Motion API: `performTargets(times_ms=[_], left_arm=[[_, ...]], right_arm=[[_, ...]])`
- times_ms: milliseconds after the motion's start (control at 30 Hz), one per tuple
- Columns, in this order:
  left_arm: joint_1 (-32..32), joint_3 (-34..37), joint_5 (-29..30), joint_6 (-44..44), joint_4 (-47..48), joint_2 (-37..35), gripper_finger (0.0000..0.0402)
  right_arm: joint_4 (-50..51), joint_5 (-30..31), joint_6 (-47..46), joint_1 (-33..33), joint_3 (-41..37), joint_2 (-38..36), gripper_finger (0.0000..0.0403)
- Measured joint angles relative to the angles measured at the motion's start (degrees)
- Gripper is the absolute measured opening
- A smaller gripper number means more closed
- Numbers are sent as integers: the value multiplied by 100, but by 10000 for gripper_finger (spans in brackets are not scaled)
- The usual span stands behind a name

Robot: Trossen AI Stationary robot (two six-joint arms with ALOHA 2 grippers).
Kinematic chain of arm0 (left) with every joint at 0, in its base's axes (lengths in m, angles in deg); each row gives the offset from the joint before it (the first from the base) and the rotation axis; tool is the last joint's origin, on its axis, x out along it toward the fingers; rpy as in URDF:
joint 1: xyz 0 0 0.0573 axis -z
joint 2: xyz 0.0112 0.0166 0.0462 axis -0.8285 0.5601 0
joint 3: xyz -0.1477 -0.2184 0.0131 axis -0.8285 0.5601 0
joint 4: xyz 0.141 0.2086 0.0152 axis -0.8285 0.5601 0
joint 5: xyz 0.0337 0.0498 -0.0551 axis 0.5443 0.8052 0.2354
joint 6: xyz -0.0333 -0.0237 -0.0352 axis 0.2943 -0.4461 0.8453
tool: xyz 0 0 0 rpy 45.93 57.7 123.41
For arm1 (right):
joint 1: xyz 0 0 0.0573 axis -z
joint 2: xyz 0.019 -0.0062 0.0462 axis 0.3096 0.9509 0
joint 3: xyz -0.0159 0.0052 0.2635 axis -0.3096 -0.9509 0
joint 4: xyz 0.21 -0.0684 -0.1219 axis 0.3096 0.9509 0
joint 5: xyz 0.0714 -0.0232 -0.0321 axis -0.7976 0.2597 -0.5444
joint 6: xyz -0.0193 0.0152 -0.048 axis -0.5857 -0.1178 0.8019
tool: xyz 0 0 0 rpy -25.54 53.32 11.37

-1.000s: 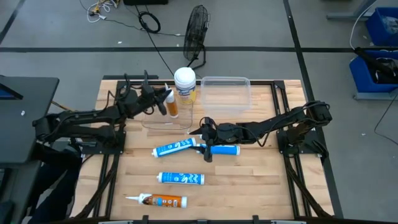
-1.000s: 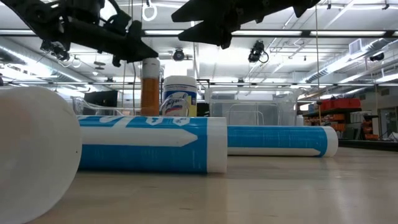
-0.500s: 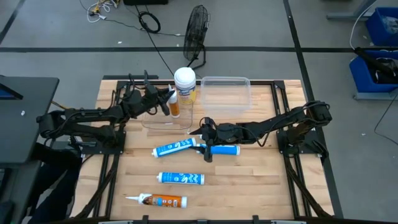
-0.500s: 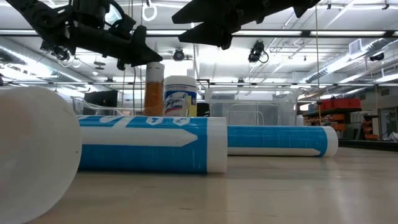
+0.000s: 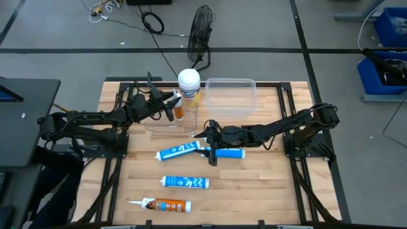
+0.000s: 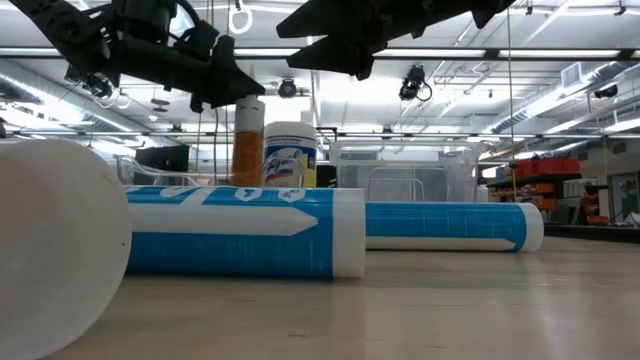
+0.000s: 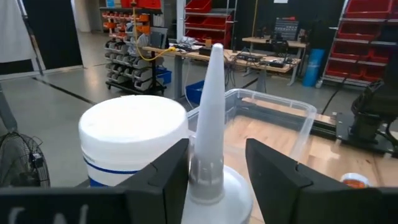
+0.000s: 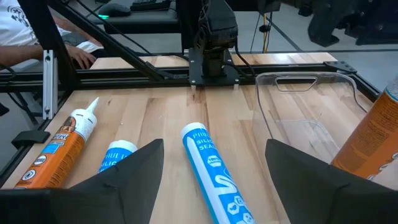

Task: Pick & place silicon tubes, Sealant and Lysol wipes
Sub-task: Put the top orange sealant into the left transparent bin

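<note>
An orange tube (image 5: 179,109) with a white nozzle (image 7: 211,112) stands upright on its base in a clear shallow tray (image 5: 159,123). The Lysol wipes (image 5: 189,85), white-lidded, stand just beyond it. My left gripper (image 5: 170,107) reaches in level from the table's left. It is open, with a finger on each side of the nozzle's collar (image 7: 204,177). My right gripper (image 5: 210,137) hangs open above a blue tube (image 8: 214,171) lying mid-table, touching nothing. My left gripper stands around the collar at the foot of the nozzle, coming in level from the table's left. One finger (image 7: 169,180) lies close against the collar, and whether it touches I cannot tell. The other finger (image 7: 273,180) stands apart from it.
A clear plastic bin (image 5: 230,95) sits right of the wipes at the far edge. Lying on the wood are a second blue tube (image 5: 178,151), a third (image 5: 184,182) and an orange tube (image 5: 162,205) near the front. A fan (image 5: 200,35) stands beyond the table.
My left gripper has carried the orange tube a little toward the wipes and set it upright. Its fingers have then spread apart at the nozzle. The tube stands on its own. My right gripper has kept still.
</note>
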Motion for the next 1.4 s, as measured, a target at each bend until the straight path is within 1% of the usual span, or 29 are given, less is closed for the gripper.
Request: performTargets(times_ms=[167, 300, 500, 600, 733, 867, 1000, 1167, 1333, 1400], left_arm=[[-41, 2, 242, -19, 52, -275, 164], [-56, 3, 259, -24, 225, -592, 168], [-55, 3, 386, -344, 227, -1214, 195], [-28, 3, 354, -400, 239, -1606, 211], [157, 2, 116, -382, 291, -2105, 224], [476, 0, -96, -396, 550, -2531, 223], [850, 1, -240, -406, 831, -2794, 221], [1363, 1, -337, -408, 975, -2902, 222], [1906, 3, -355, -406, 1001, -2907, 222], [2144, 3, -361, -406, 1031, -2901, 222]], right_arm=[[0, 0, -5, 0, 0, 0, 285], [27, 3, -26, -20, 0, 0, 285], [52, 4, -28, -24, 0, 2, 285], [196, 4, -7, -24, 0, 2, 285], [707, 4, 134, -24, -2, -110, 285], [1445, 32, 147, -24, -2, -380, 285], [2300, 57, 147, -24, -2, -665, 285], [3381, 58, 42, -24, -2, -853, 285], [4193, 69, -48, -24, -2, -813, 285], [4559, 186, -135, -24, -2, -791, 285]])
